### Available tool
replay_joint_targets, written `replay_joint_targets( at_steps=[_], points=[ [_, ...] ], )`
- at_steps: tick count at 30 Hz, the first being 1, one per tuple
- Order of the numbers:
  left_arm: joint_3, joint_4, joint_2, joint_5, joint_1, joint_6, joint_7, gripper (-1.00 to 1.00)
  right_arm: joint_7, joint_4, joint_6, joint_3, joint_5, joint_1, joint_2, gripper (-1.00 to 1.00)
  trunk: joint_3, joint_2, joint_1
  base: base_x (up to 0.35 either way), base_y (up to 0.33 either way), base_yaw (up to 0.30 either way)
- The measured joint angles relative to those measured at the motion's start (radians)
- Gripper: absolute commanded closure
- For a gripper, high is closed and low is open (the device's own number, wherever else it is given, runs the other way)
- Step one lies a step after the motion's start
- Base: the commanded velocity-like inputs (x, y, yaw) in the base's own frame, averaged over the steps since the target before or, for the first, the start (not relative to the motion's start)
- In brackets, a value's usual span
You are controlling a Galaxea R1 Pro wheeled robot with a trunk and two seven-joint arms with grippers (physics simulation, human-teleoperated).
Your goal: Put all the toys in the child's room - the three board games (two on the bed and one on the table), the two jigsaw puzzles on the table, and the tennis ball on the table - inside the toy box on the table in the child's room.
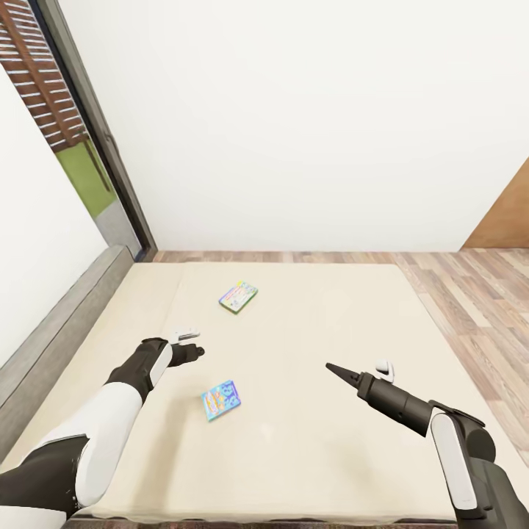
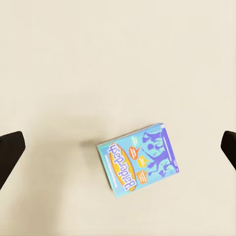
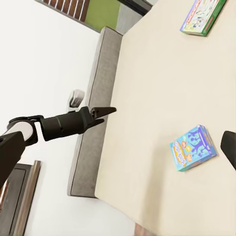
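Note:
Two board games lie on the beige bed (image 1: 308,441). A small blue "Balderdash" box (image 1: 221,400) (image 2: 137,160) (image 3: 193,147) lies nearer me, and a pale colourful box (image 1: 237,296) (image 3: 202,14) lies farther back. My left gripper (image 1: 192,351) (image 2: 118,147) (image 3: 102,111) hovers open above the mattress, just up and left of the blue box, with its fingers (image 2: 10,152) spread wide. My right gripper (image 1: 334,369) (image 3: 118,152) hangs open over the bed's right half, holding nothing. The table, toy box, jigsaw puzzles and tennis ball are out of view.
A grey headboard (image 1: 59,316) (image 3: 96,123) runs along the bed's left side. Behind it stands a dark-framed window (image 1: 88,139). A white wall lies beyond the bed, with a wood-plank floor (image 1: 470,294) to the right and a brown wooden panel (image 1: 507,220) at the far right.

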Motion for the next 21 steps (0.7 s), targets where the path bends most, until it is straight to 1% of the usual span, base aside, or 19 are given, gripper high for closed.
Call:
replay_joint_targets(
  at_steps=[21],
  points=[
    [-0.001,0.000,-0.003,0.000,0.001,-0.003,-0.002,-1.00,0.005,0.001,0.001,-0.007,-0.003,-0.002,-0.001,-1.00,-0.035,0.000,0.000,0.000,0.000,0.000]
  ],
)
